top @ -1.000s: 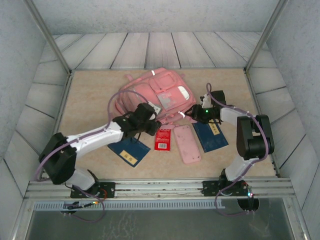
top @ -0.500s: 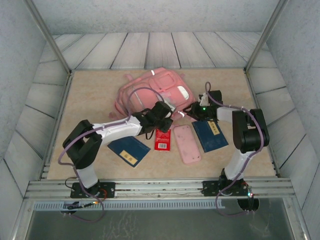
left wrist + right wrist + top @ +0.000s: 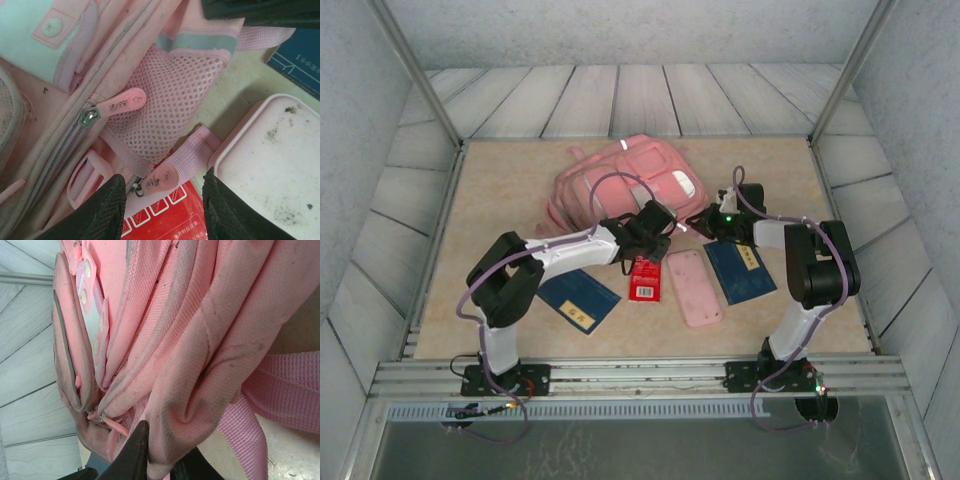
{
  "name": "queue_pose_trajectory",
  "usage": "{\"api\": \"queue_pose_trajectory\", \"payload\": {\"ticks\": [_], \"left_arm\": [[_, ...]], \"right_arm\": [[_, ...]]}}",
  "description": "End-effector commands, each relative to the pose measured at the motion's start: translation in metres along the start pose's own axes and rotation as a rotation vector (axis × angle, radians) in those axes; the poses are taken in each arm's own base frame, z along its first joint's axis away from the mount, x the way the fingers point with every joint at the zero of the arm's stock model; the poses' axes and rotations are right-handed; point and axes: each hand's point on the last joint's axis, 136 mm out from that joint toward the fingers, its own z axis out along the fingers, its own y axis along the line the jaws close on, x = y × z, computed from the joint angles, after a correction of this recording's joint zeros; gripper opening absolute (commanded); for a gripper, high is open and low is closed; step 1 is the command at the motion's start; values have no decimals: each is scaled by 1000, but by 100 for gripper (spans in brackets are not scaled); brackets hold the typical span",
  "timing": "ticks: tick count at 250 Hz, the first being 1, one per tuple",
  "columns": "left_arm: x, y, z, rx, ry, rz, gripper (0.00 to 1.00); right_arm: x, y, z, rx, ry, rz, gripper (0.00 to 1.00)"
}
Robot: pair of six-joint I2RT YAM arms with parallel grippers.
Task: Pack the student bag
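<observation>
1. Pink fabric is pinched in my right hand [image 3: 161,466]. Its two dark fingers [image 3: 134,452], at the bottom of the wrist view, are drawn narrow on a thick fold of the student bag [image 3: 200,340].
2. My left hand [image 3: 164,181] stands partly wide and grips nothing. Its black fingers [image 3: 102,212] rise from the bottom edge of its wrist view with a clear gap between them.
3. In that gap lies a small pink zip pull [image 3: 161,179], over a woven pink strap [image 3: 195,152]. I cannot tell whether either finger touches it.
4. Above it, at frame centre, is the bag's mesh pocket [image 3: 172,100]. Left of the mesh, a second zip pull [image 3: 120,104] sits on the zip line.
5. At the bottom edge, under the strap, a red booklet [image 3: 165,217] shows. The pink pencil case [image 3: 270,165] is at lower right and a corner of a blue book [image 3: 300,60] at upper right.
6. From above, the student bag lies on the tan surface [image 3: 500,190], just above frame centre. Both of my hands are at its lower right edge.
7. Below the bag, a second blue book [image 3: 578,300], the booklet, the pencil case and the other blue book lie in a row, left to right.
</observation>
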Motion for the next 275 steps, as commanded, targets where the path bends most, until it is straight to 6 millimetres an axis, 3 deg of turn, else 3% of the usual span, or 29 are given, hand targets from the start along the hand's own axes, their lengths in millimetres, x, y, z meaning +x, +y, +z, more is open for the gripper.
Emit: {"api": "queue_pose_trajectory", "payload": {"ticks": [1, 79, 149, 222, 275], "left_arm": [[7, 3, 3, -43, 41, -6, 43], [7, 9, 15, -100, 78, -12, 37], [4, 14, 19, -130, 72, -41, 26], [-1, 20, 4, -160, 55, -64, 10], [3, 33, -19, -206, 49, -121, 0]], "right_arm": [[2, 24, -5, -76, 9, -38, 15], [3, 30, -9, -92, 5, -44, 15], [6, 31, -12, -83, 19, -65, 15], [2, 31, -12, -76, 14, -69, 15], [-25, 28, -22, -23, -24, -103, 15]]}}
